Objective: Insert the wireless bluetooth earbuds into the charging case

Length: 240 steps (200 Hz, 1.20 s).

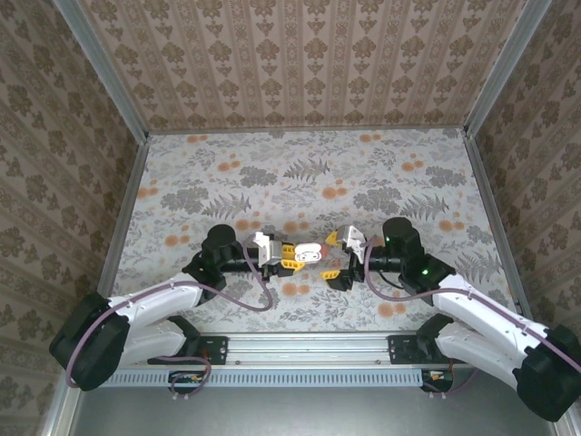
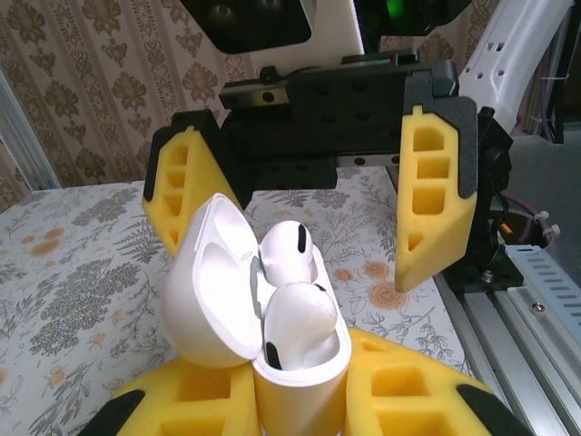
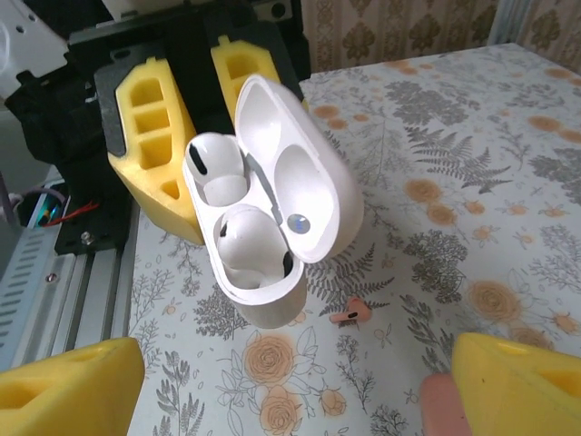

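Here, your left gripper is clamped on the lower body of the charging case, in the top view a little toward 6 o'clock from the middle of the table. It seems to hold the case off the table, with the wells facing up toward the other arm, so the holes are easy to reach. The lid is swung open and leans toward 10 o'clock in the left wrist view, out of the way of the wells.

Both white earbuds sit in their wells, stems down. I judge they are seated, though the nearer one may need a light press.

Your right gripper waits at 3 o'clock of the case, its jaws wide apart and holding nothing, which suits a bud already placed. On the table, at 5 o'clock of the case in the right wrist view, lies a small pink piece; I cannot tell what it is. The lid is not yet closed.
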Each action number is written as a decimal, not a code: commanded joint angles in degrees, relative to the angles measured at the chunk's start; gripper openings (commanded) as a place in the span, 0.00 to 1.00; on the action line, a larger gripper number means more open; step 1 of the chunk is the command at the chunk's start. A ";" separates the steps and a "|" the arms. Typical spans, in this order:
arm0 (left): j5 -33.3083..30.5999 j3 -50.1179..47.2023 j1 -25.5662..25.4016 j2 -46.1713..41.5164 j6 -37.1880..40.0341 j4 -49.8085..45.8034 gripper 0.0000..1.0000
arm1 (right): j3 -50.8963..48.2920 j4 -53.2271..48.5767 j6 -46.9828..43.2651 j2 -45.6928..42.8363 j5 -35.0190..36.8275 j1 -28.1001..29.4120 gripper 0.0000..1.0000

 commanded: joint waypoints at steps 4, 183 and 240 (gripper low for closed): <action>1.01 0.25 -0.41 -0.79 1.19 0.45 0.08 | 3.50 3.06 -3.02 2.33 -4.43 1.14 0.88; -1.43 -0.33 -0.35 -0.42 -0.27 1.21 0.08 | 1.80 6.77 -3.41 -2.67 -6.27 0.57 0.66; -0.50 -0.51 -0.31 -0.82 -1.13 2.27 0.08 | 3.07 5.11 -6.22 1.99 -6.48 0.50 0.66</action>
